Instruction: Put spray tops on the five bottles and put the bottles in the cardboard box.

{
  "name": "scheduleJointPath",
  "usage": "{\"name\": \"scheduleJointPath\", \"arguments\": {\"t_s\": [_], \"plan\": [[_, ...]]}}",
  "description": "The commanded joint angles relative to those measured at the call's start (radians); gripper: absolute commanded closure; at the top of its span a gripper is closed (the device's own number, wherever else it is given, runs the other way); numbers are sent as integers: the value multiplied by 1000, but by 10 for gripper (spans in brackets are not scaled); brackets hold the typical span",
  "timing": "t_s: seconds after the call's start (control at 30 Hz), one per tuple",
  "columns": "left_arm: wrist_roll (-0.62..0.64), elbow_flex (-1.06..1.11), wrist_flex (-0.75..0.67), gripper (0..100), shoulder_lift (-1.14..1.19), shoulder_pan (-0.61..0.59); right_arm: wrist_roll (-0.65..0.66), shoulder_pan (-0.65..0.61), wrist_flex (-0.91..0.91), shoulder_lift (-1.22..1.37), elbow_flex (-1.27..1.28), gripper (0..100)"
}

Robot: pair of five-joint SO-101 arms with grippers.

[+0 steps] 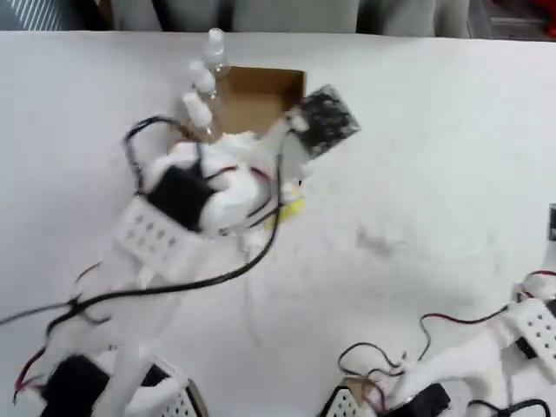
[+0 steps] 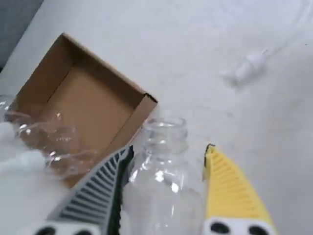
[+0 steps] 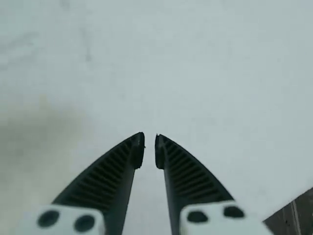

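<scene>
No legible text, label, number or sign is present on the cardboard box (image 2: 93, 103), the bottle (image 2: 164, 188) or the table (image 2: 195, 44). The dark speckled plate (image 1: 326, 120) near the box is too blurred to read.

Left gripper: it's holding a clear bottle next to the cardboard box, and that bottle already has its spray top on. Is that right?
Not quite. The left gripper holds the clear bottle next to the cardboard box, but the bottle's neck is open, with no spray top on it. The left wrist view shows this.
</scene>
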Motion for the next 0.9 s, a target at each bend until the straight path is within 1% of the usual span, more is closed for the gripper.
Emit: {"name": "scheduleJointPath", "arguments": {"t_s": [0.0, 0.07, 0.17, 0.3, 0.43, 0.53, 0.7, 0.87], "plan": [[0, 97, -2, 980, -219, -120, 12, -119, 120, -134, -29, 975], [0, 157, -5, 980, -294, -202, 12, -193, 194, -176, -51, 975], [2, 282, -55, 980, -394, -323, 12, -306, 325, -193, -120, 975], [9, 497, -173, 980, -513, -467, 12, -466, 475, -193, -216, 974], [11, 721, -290, 980, -616, -564, 14, -627, 565, -191, -253, 971], [12, 862, -356, 980, -667, -616, 14, -711, 587, -179, -252, 971], [15, 1019, -450, 980, -677, -662, 9, -780, 607, -59, -252, 974], [147, 1089, -454, 980, -677, -657, -84, -794, 605, 50, -256, 974]]}}
